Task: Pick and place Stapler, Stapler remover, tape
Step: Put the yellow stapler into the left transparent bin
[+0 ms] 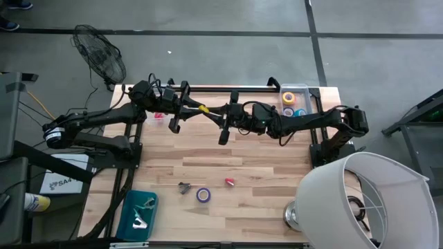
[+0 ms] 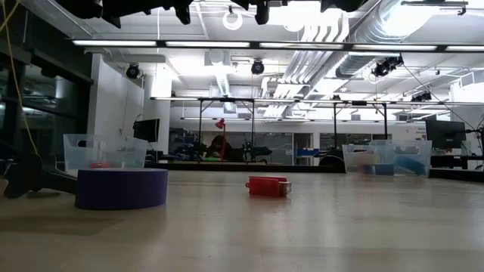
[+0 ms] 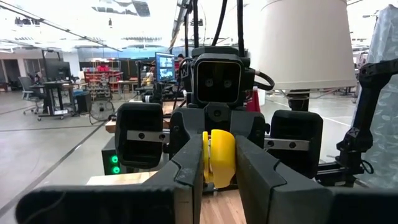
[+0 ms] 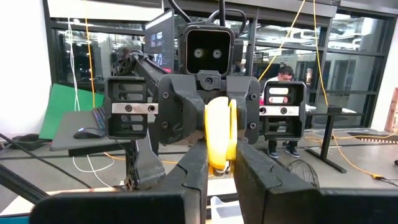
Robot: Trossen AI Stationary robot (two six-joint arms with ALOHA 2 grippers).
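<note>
Holding the small yellow stapler between both my end effectors, I have it pinched from two sides high above the desk. My left end effector is closed on its edge, and my right end effector is closed on the same stapler from the opposite side, the two wrists facing each other mid-air. I judge the stapler light and stiff, a hard two-part thing with smooth, somewhat slippery sides; gripping across its body, as now, seems safest. Below me on the desk lie the purple tape roll, a small red stapler beside it and a dark staple remover. Farther off, at the desk's far edge, the clear bin already holds other tape rolls.
</note>
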